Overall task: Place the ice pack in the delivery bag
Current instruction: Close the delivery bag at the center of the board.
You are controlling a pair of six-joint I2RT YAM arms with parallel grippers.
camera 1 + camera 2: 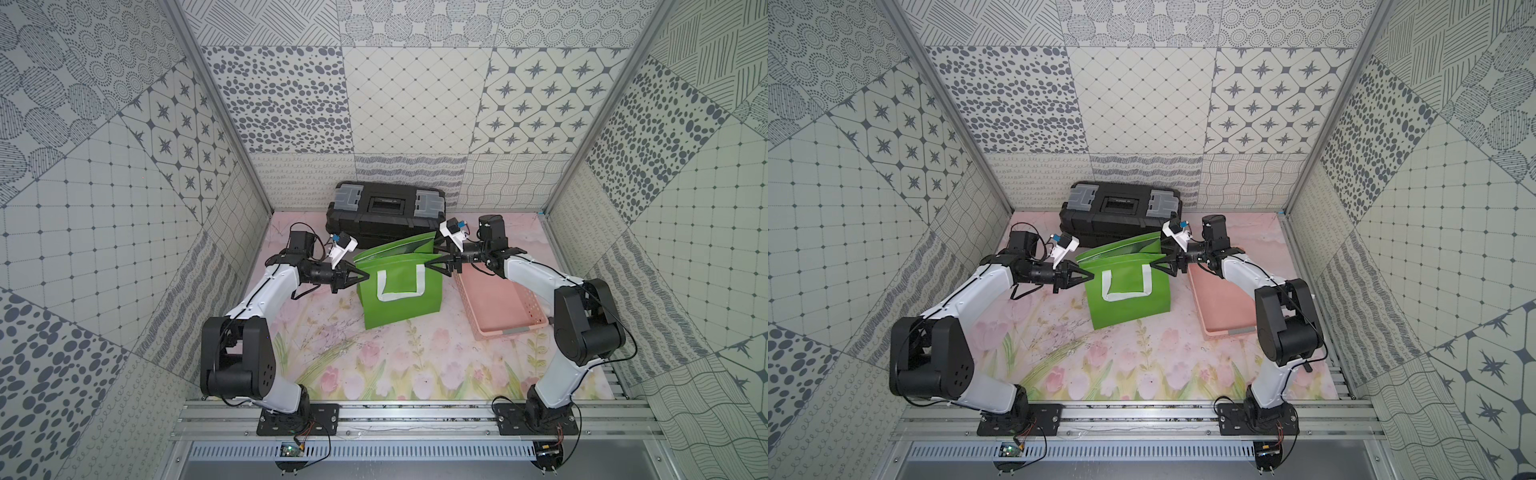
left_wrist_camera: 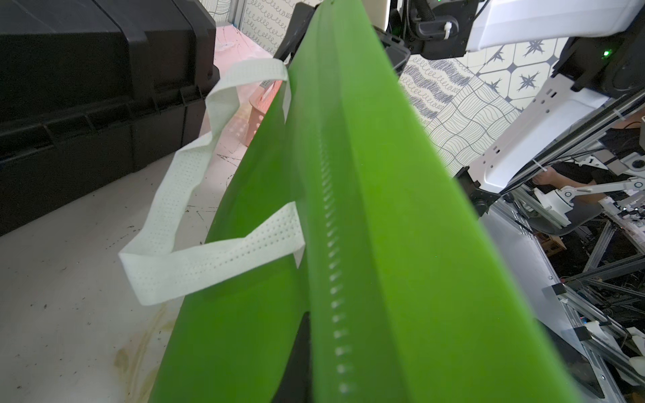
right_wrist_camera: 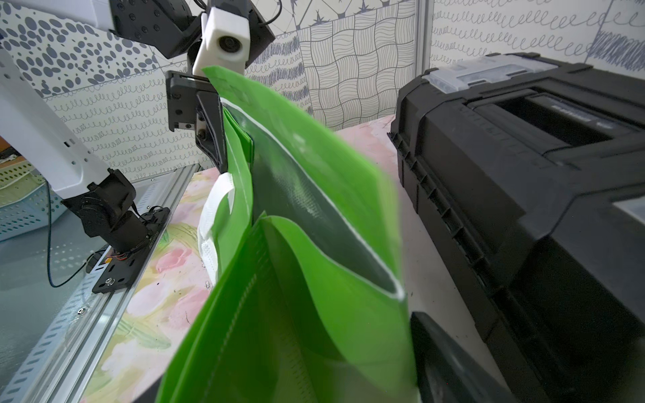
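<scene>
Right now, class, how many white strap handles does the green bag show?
2. One strap handle on the delivery bag face toward the robot bases; the other handle on the face toward the black toolbox.

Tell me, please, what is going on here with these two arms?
Both arms are working on the bright green fabric delivery bag with white strap handles, which stands on the floral mat. The left pincer is shut on one top corner; the right pincer stands open around the opposite corner. The mouth is only slightly parted, and no ice pack shows in any view.
</scene>
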